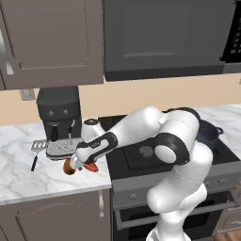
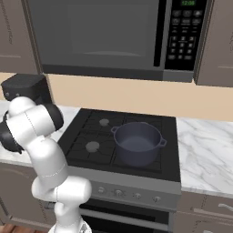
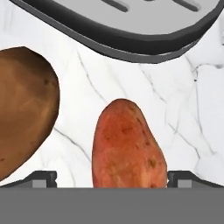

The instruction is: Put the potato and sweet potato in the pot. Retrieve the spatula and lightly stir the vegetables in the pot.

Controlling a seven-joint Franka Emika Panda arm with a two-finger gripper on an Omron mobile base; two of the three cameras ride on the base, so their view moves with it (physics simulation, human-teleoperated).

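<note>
The orange-red sweet potato [image 3: 127,146] lies on the marble counter between the two fingertips of my gripper [image 3: 113,179], which is open and stands apart from it on both sides. The brown potato [image 3: 22,109] lies just left of it in the hand view. From the left base view, my gripper [image 1: 82,164] hangs low over the potato [image 1: 69,167] and the sweet potato [image 1: 92,167] near the counter's front edge. The spatula [image 1: 36,149] lies further left on the counter. The dark blue-grey pot [image 2: 136,143] stands empty on the stove's front right burner.
A black coffee machine [image 1: 59,117] stands on the counter right behind the tubers, its grey drip tray [image 3: 131,26] close ahead of the hand. The stove [image 2: 91,136] lies to the right of the counter, with a microwave [image 2: 104,36] above it.
</note>
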